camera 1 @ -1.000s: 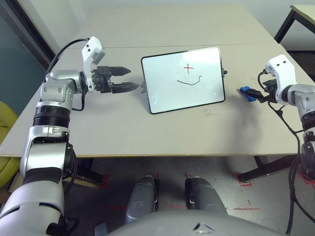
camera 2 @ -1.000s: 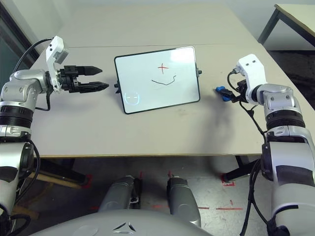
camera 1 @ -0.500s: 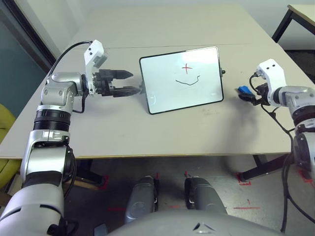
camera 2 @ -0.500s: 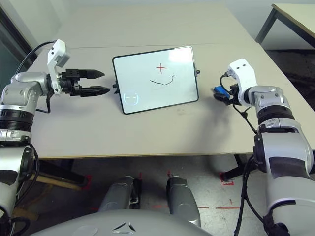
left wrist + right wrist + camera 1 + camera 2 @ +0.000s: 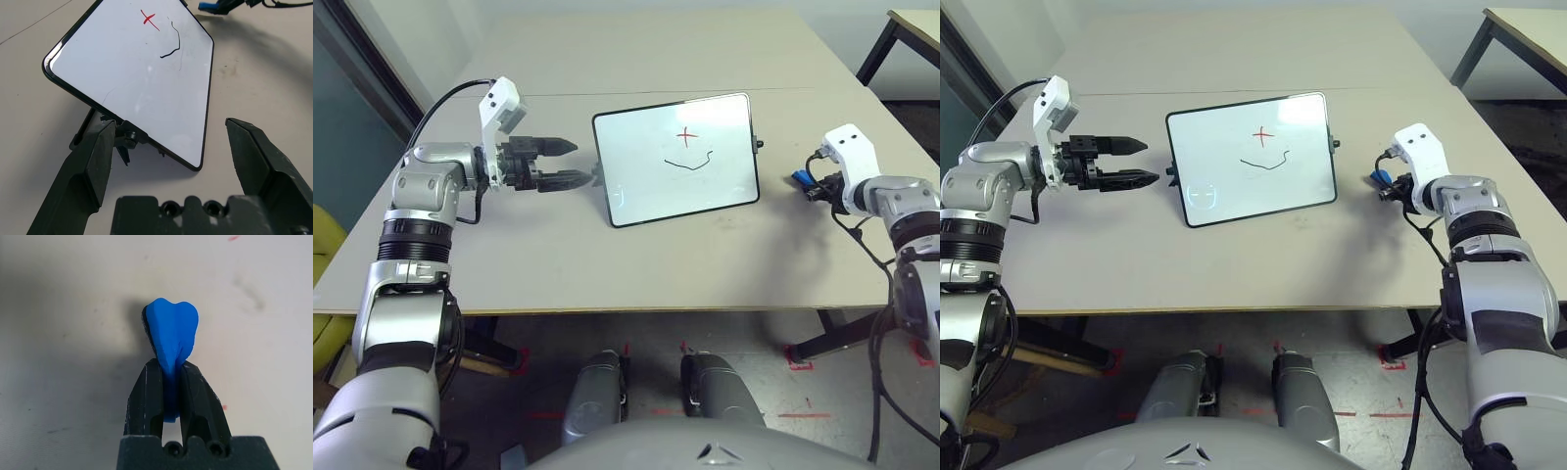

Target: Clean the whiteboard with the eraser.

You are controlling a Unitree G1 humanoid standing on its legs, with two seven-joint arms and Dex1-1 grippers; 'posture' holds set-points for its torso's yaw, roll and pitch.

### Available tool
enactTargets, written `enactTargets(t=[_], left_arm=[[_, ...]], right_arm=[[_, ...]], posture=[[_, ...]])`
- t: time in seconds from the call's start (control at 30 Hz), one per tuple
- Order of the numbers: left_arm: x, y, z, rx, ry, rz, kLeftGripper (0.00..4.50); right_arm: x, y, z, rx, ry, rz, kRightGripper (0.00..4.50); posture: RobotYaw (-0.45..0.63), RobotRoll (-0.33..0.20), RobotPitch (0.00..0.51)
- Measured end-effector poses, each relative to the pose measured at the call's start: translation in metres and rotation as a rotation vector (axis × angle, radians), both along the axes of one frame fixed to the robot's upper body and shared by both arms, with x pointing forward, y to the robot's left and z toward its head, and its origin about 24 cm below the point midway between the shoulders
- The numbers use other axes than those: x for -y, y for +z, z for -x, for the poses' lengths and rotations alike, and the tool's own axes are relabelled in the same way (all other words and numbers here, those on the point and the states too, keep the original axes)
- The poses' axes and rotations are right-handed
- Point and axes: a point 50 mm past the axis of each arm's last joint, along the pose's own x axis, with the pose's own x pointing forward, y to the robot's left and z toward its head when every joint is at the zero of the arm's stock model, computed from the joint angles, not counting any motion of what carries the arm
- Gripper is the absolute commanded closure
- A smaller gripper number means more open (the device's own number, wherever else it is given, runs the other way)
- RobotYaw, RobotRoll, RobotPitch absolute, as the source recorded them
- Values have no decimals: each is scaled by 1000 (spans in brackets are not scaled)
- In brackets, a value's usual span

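The blue eraser (image 5: 172, 335) sits pinched in the right claw (image 5: 171, 382), its soft foam bulging around the fingers; it looks light and squashy, best gripped mid-body. It is low over the beige surface (image 5: 705, 255), right of the whiteboard (image 5: 677, 157). That board, glossy, black-framed, propped tilted on a black stand, carries a red cross and black squiggle. The left claw (image 5: 563, 163) stands spread beside its left edge.

The whiteboard (image 5: 675, 157) stands mid-table (image 5: 607, 264), the eraser (image 5: 800, 179) to its right.
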Motion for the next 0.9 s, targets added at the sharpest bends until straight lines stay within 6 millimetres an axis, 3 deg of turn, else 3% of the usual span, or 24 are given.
enactTargets(t=[0.17,0.27,0.33,0.47,0.57,0.9], left_arm=[[0,0,0,0,0,1,0],[1,0,-1,1,-2,3,0],[2,0,-1,5,-6,4,0],[3,0,-2,12,-9,6,0],[3,-1,-3,8,-5,9,0],[1,-3,-4,10,10,9,0]], right_arm=[[-14,49,-11,148,125,6,4251],[-42,81,-14,259,240,8,4251],[-63,91,-14,305,303,10,4251],[-108,86,-9,314,416,7,4252],[-131,83,-7,319,465,25,4254],[-158,76,-9,372,536,211,4269]], posture=[[156,0,87],[149,0,87],[146,0,88],[142,0,90],[142,0,90],[151,0,89]])
